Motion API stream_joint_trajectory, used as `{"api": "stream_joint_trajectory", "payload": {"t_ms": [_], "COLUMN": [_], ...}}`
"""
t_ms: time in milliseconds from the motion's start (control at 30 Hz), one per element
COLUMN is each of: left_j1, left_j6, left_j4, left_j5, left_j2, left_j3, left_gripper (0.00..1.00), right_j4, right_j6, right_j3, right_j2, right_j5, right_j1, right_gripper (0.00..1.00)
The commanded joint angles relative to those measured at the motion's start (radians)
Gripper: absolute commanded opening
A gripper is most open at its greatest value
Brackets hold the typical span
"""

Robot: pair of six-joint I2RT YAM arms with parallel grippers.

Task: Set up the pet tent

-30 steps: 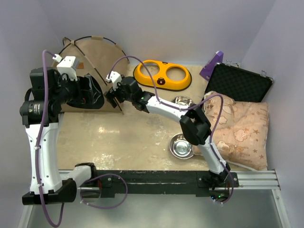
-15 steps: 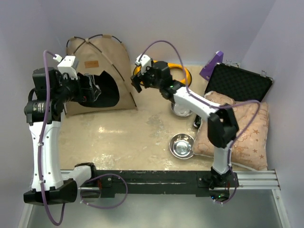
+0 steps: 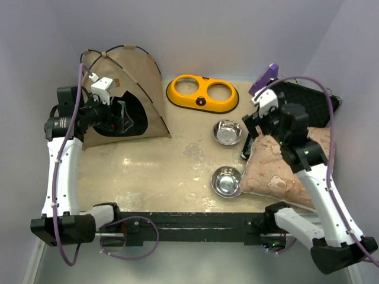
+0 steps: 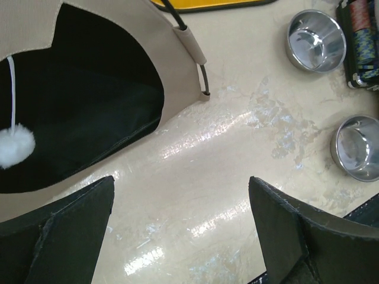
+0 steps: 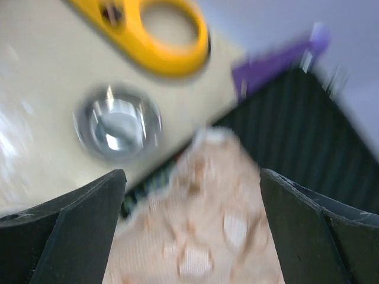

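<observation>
The pet tent [image 3: 139, 74] stands upright at the back left, tan with black poles crossing over its top and an arched dark door. In the left wrist view its beige wall [image 4: 118, 35] and black inside fill the upper left, and a white pom-pom [image 4: 13, 145] hangs in the door. My left gripper [image 3: 123, 114] hovers open just in front of the door, with only bare floor between its fingers [image 4: 180, 195]. My right gripper [image 3: 257, 121] is open and empty above the back left corner of the star-patterned cushion [image 5: 207, 236], far from the tent.
A yellow double-bowl feeder [image 3: 202, 93] lies at the back centre. Two steel bowls [image 3: 227, 131] [image 3: 225, 181] sit mid-floor. The beige cushion [image 3: 290, 168] lies at the right with an open black case [image 3: 308, 103] behind it. Purple walls close in the left and back.
The tent was already standing and has shifted slightly to the right. My right arm has swung away from it, rightward to above the cushion. My left gripper stays by the door.
</observation>
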Motion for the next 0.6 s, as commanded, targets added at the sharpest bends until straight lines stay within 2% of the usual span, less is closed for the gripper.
{"api": "stream_joint_trajectory", "payload": {"t_ms": [0, 100, 300, 400, 433, 500, 567], "left_j1": [-0.009, -0.015, -0.016, -0.016, -0.016, -0.016, -0.016], "left_j6": [-0.015, -0.035, -0.031, -0.019, -0.02, -0.017, -0.02], "left_j4": [0.109, 0.131, 0.109, 0.112, 0.117, 0.12, 0.124], "left_j5": [0.077, 0.076, 0.022, -0.022, -0.039, -0.053, -0.052], "left_j2": [-0.037, -0.051, -0.095, -0.134, -0.145, -0.157, -0.158], "left_j3": [-0.03, -0.05, -0.056, -0.084, -0.091, -0.107, -0.11], "left_gripper": [1.0, 1.0, 1.0, 1.0, 1.0, 1.0, 1.0], "right_j4": [-0.237, -0.169, -0.039, -0.005, -0.011, -0.045, -0.089], "right_j6": [-0.077, -0.085, -0.099, -0.1, -0.099, -0.094, -0.091], "right_j3": [-0.262, -0.342, -0.427, -0.428, -0.415, -0.375, -0.327], "right_j2": [0.01, 0.019, 0.146, 0.235, 0.262, 0.31, 0.327], "right_j5": [0.226, 0.263, 0.306, 0.289, 0.277, 0.234, 0.162], "right_j1": [-0.123, -0.171, -0.234, -0.261, -0.266, -0.272, -0.27], "right_gripper": [0.99, 0.99, 0.99, 0.94, 0.88, 0.64, 0.22]}}
